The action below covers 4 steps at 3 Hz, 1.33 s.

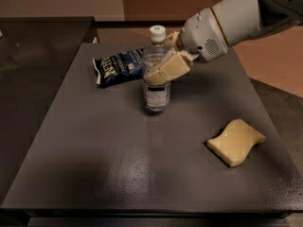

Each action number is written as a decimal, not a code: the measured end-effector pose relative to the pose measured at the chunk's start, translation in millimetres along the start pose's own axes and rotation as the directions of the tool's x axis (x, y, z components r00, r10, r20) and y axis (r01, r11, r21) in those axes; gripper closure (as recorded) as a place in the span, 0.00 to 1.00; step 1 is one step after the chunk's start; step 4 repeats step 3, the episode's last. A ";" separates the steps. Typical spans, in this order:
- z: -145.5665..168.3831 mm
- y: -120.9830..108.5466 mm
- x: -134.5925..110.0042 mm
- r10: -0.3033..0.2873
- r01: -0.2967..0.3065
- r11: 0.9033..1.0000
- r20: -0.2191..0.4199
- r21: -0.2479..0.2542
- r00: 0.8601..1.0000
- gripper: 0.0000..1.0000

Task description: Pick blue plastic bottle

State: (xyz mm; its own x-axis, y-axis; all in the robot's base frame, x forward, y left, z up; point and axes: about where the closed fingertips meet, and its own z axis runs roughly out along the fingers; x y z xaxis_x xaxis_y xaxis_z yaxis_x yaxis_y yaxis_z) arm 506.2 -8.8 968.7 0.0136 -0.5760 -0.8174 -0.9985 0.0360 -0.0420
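Observation:
The blue plastic bottle (pixel 156 94) is small and clear, with a white cap and a dark label, and it stands upright over the middle of the dark table (pixel 118 164). My gripper (pixel 155 71) reaches in from the upper right and is shut on the bottle's middle. One cream finger (pixel 169 68) lies across the bottle's front; the other is mostly hidden behind the bottle. The bottle's base hangs a little above the tabletop.
A dark blue crinkled snack bag (pixel 118 66) lies just left of and behind the bottle. A yellow sponge (pixel 236 142) lies at the right front. The white arm (pixel 227 22) crosses the upper right corner. A darker counter (pixel 28 56) adjoins the table's left side.

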 end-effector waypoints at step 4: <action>-45.5 1.6 -58.9 -0.101 0.101 0.995 0.034 -0.016 0.994 1.00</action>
